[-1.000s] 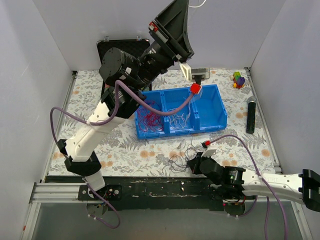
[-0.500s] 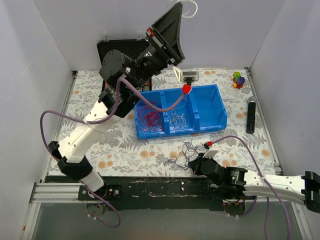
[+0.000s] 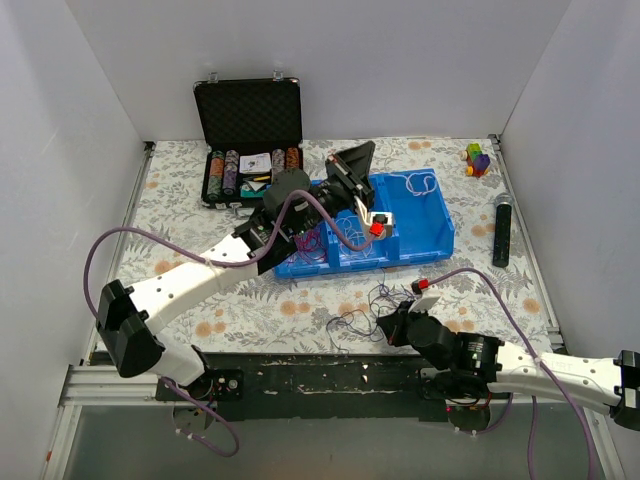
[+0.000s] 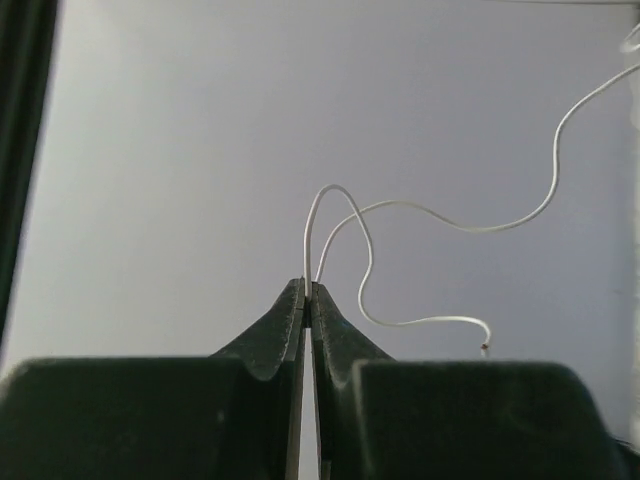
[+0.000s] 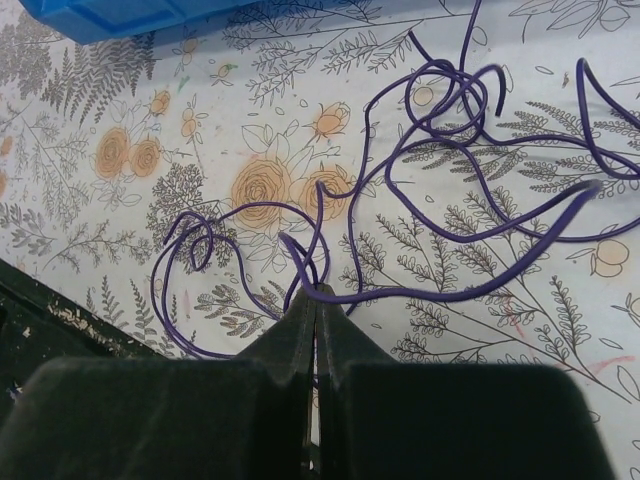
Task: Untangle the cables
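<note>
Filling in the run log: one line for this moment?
left gripper: shut on thin white wire | right gripper: shut on thin purple wire lying on floral tablecloth

walls [image 3: 450, 60]: plain white, three sides | table [image 3: 180, 250]: floral-print cloth | rail [image 3: 300, 378]: black, along near edge

The left hand [image 4: 308, 290] has its two fingers closed to a narrow gap, the tips pinching a white cable [image 4: 332, 187] that rises straight out from between them. Behind that hand the left arm [image 3: 200, 285] reaches out long and high, bent sharply at the elbow. The right hand [image 5: 315, 295] is closed too, tips angled downward, nipping a purple cable [image 5: 420, 298] at their very end. The right arm [image 3: 530, 365] lies low and nearly straight behind its hand.
</note>
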You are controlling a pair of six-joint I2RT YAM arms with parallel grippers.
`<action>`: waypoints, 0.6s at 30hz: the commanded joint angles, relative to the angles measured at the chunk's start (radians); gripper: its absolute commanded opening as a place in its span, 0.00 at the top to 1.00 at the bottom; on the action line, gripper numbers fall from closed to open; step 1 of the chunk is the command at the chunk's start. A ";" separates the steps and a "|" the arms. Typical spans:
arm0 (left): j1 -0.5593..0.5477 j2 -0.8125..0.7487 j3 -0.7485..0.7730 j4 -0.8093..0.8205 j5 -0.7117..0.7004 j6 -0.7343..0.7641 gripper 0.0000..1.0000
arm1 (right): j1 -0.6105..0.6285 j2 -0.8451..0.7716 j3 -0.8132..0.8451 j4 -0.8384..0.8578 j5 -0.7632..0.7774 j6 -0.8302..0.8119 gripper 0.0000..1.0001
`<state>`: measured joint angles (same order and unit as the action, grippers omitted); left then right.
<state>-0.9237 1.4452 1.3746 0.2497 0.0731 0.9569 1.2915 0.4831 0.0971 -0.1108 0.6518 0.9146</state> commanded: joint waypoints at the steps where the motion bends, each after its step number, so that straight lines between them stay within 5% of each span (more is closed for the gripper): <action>1: 0.008 -0.065 -0.103 0.045 -0.059 -0.243 1.00 | 0.006 -0.021 0.050 0.005 0.017 -0.013 0.99; 18: 0.075 0.102 -0.170 0.183 -0.139 -0.486 1.00 | 0.008 -0.072 0.061 -0.013 0.014 -0.023 0.99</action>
<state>-0.8852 1.5116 1.1790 0.4042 -0.0288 0.5835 1.2919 0.4278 0.1089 -0.1295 0.6514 0.8963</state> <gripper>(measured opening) 0.019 0.021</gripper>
